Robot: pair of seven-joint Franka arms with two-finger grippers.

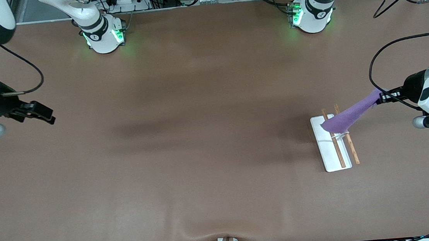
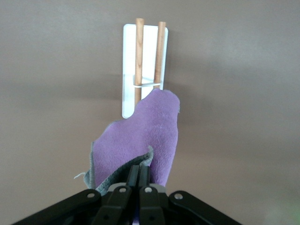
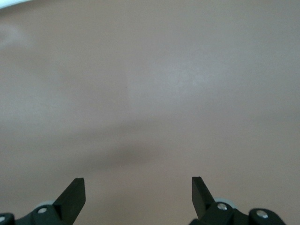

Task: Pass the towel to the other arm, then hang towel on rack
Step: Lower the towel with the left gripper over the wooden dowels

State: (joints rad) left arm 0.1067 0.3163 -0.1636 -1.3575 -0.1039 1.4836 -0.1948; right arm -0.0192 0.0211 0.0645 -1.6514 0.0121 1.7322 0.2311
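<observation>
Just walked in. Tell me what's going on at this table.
The left gripper is shut on one end of the purple towel and holds it over the rack at the left arm's end of the table. The towel's free end dangles above the rack's two wooden rods, so the hanging step is underway but the cloth is not released. The right gripper is open, holds nothing, and moves over bare table at its own end.

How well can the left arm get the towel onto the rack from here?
Probably well: the left pincer, shut on the towel, already trails its free end over the rack, nothing between.
</observation>
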